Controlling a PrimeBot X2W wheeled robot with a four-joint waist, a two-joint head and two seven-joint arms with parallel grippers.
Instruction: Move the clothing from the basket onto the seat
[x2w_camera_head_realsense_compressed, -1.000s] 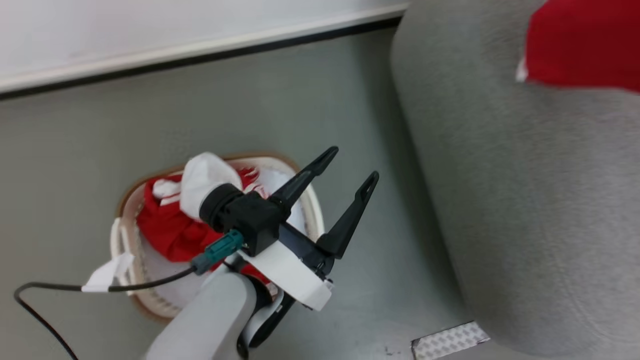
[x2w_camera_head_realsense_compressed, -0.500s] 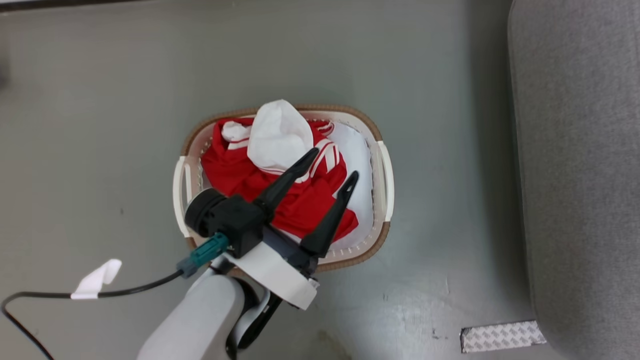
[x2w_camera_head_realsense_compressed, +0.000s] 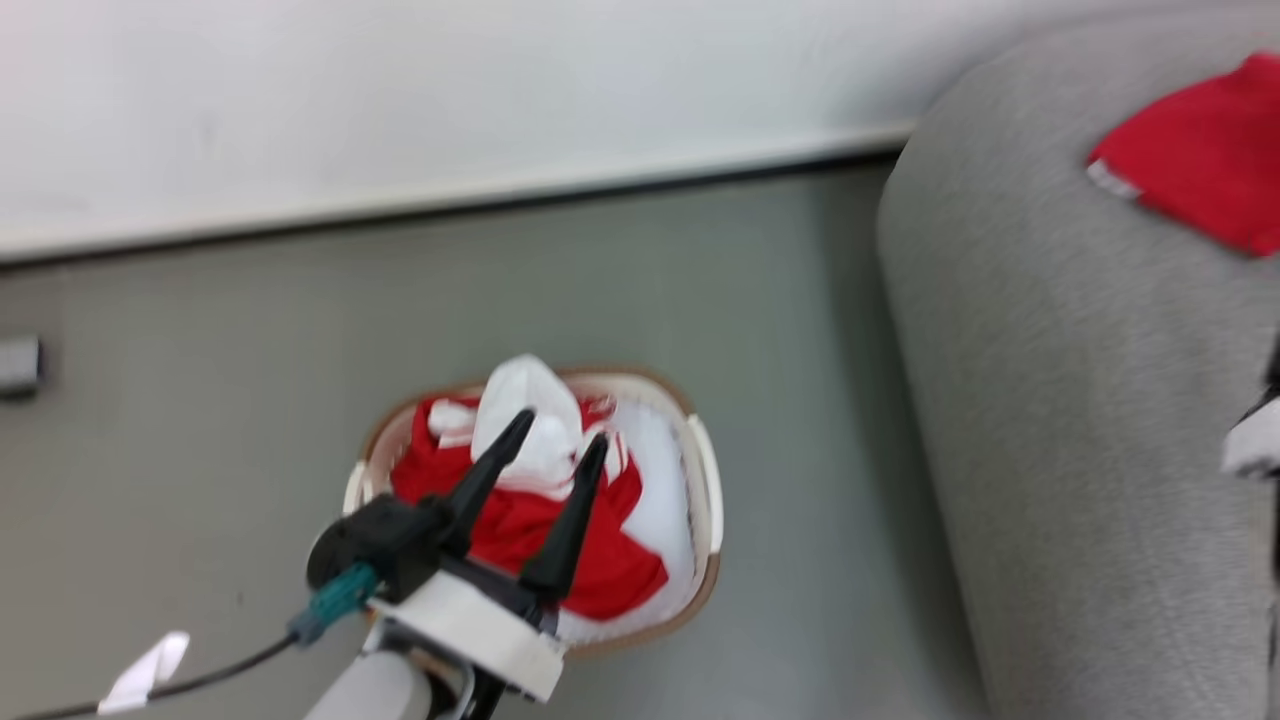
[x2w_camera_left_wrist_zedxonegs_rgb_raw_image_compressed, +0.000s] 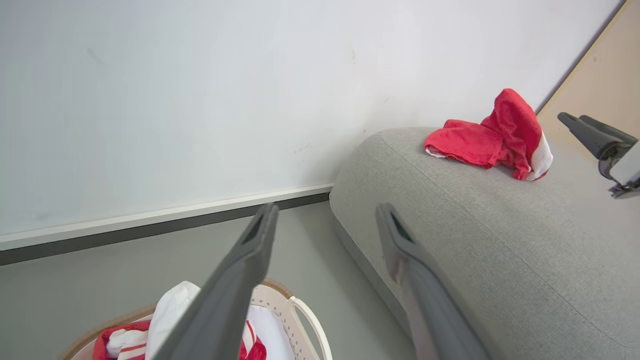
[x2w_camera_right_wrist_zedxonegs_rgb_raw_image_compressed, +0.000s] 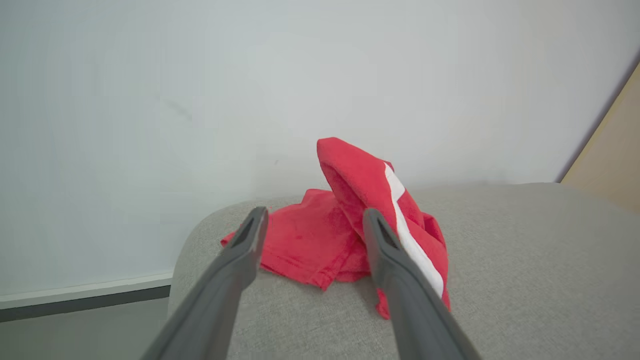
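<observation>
Left tool (x2w_camera_head_realsense_compressed: 562, 428) hangs wide above the basket (x2w_camera_head_realsense_compressed: 702, 470) of red clothing (x2w_camera_head_realsense_compressed: 505, 530); right tool (x2w_camera_right_wrist_zedxonegs_rgb_raw_image_compressed: 314, 212), wide and empty, faces a red garment (x2w_camera_right_wrist_zedxonegs_rgb_raw_image_compressed: 310, 245) at the end of the sofa (x2w_camera_right_wrist_zedxonegs_rgb_raw_image_compressed: 525, 280)

We see an oval cream-white plastic laundry basket (x2w_camera_head_realsense_compressed: 704, 475) with a brown rim band standing upright on the floor, to the left of a large light grey woven-fabric sofa (x2w_camera_head_realsense_compressed: 1060, 400) with rounded edges, near it but not touching. Crumpled bright red garments (x2w_camera_head_realsense_compressed: 605, 572) with white stripes fill the basket's left side, and a white bunch of fabric (x2w_camera_head_realsense_compressed: 540, 392) rises on top. On the sofa's upper surface, near its rounded end, another red garment (x2w_camera_right_wrist_zedxonegs_rgb_raw_image_compressed: 310, 245) lies rumpled, one fold standing up with a white stripe (x2w_camera_right_wrist_zedxonegs_rgb_raw_image_compressed: 405, 235).
</observation>
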